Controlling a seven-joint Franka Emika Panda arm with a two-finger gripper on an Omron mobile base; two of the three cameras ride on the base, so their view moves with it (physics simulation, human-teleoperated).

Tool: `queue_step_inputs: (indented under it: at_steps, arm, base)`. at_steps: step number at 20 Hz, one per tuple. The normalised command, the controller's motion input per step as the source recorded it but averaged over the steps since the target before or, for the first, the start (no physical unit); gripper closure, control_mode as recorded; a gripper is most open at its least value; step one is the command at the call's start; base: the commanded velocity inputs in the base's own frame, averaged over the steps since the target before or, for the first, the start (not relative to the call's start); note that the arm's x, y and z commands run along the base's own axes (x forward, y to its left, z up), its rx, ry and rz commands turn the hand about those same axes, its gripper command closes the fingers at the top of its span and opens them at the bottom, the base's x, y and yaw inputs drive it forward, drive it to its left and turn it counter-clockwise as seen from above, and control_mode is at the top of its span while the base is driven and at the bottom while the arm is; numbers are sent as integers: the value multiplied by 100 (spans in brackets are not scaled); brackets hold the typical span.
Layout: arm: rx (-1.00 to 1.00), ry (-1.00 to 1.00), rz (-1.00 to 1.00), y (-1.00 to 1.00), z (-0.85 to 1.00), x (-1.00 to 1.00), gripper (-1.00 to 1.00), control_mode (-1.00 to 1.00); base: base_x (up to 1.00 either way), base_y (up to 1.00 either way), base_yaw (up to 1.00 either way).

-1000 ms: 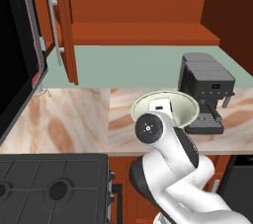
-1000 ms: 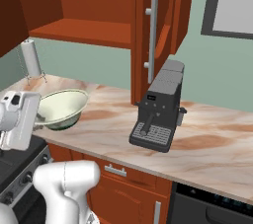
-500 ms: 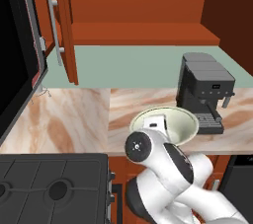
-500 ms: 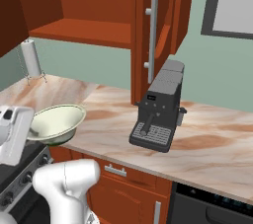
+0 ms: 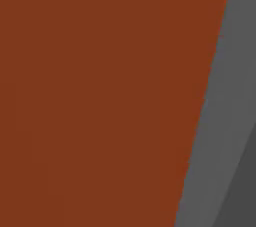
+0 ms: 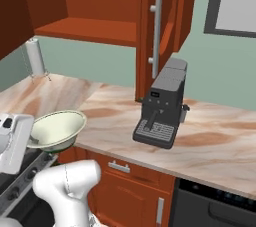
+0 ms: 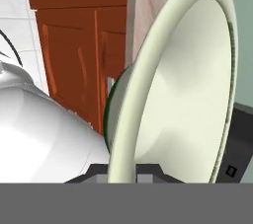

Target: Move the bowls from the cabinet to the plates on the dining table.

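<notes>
Cream bowl (image 6: 56, 130) gripped by its rim in the pincer (image 7: 122, 168), jaws closed tight on either side of the rim at the bottom of the hand view. Carried clear of the counter (image 6: 210, 138), off its front left edge and above the stove (image 6: 20, 181), in the right base view. Tilted slightly there, hollow upward; green band (image 7: 109, 109) near the foot seen in the hand view. Black coffee machine (image 6: 162, 103) standing on the counter, well apart to the right of the bowl. Wall cabinet (image 6: 100, 6) open above, grey bar handle (image 6: 156, 26) on its door, visible part of the shelf bare. Paper-towel holder (image 6: 35, 58) at the far left of the counter. Flat red-brown surface (image 5: 100, 96) close before the left base camera, grey strip (image 5: 225, 121) along its right side.
</notes>
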Motion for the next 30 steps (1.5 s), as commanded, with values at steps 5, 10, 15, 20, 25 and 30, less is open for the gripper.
queue_step_inputs:
  at_steps: [5, 10, 15, 20, 25, 30]
  arm:
    - [0, 0, 0, 0, 0, 0, 100, 100]
    - [0, 0, 0, 0, 0, 0, 100, 100]
    - [0, 0, 0, 0, 0, 0, 100, 100]
    - [0, 0, 0, 0, 0, 0, 100, 100]
    - [0, 0, 0, 0, 0, 0, 100, 100]
    - [0, 0, 0, 0, 0, 0, 100, 100]
  base:
    - [-87, 0, 0]
    - [-46, -44, -10]
    - [-20, -93, -17]
    - [-41, -84, -15]
    - [-51, -81, -16]
    - [-48, -71, -28]
